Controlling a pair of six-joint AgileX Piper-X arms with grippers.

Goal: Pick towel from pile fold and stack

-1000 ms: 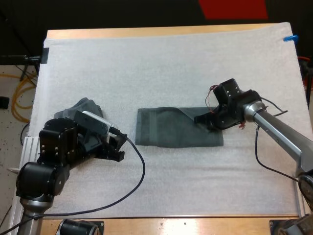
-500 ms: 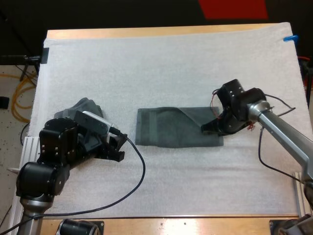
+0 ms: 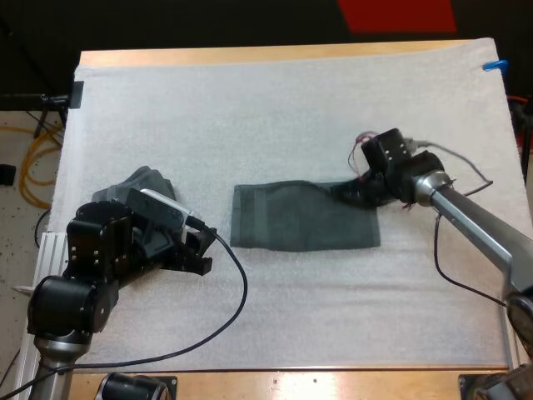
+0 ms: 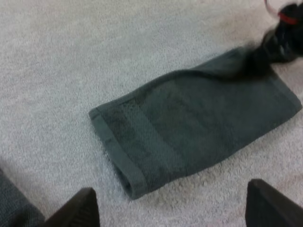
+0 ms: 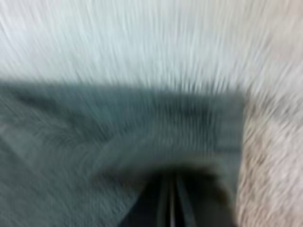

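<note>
The folded towel (image 3: pixel 300 218) was dark grey-green terry cloth, laid out as a long flat rectangle on the white mat (image 3: pixel 275 108). It lay between the two grippers, its short ends turned one toward each. The end nearer the left gripper (image 3: pixel 198 252) showed a thick, rounded doubled edge. Just inside that edge a flatter woven band ran across the towel's width, smoother than the looped pile on the rest of the cloth. The long sides were nearly straight. The far long side rose in a small hump close to the right gripper (image 3: pixel 351 193).

The right gripper sat at the towel's far corner on its own side. In its wrist view the fingers (image 5: pixel 156 203) were drawn close together, with only a thin line between them. Dark cloth was bunched around their tips, pushed rather than pinched. Pale mat showed beyond the towel's edge just ahead of it and to one side.

The left gripper stood well short of the folded towel, touching nothing. Its two fingers were spread wide apart over bare mat, and the towel's banded end lay out in front of them. Behind it and just beside its arm lay the crumpled towel (image 3: pixel 141 182), a loose heap of the same grey-green cloth near the mat's edge. The wooden table (image 3: pixel 250 55) showed as a strip past the mat's far side.
</note>
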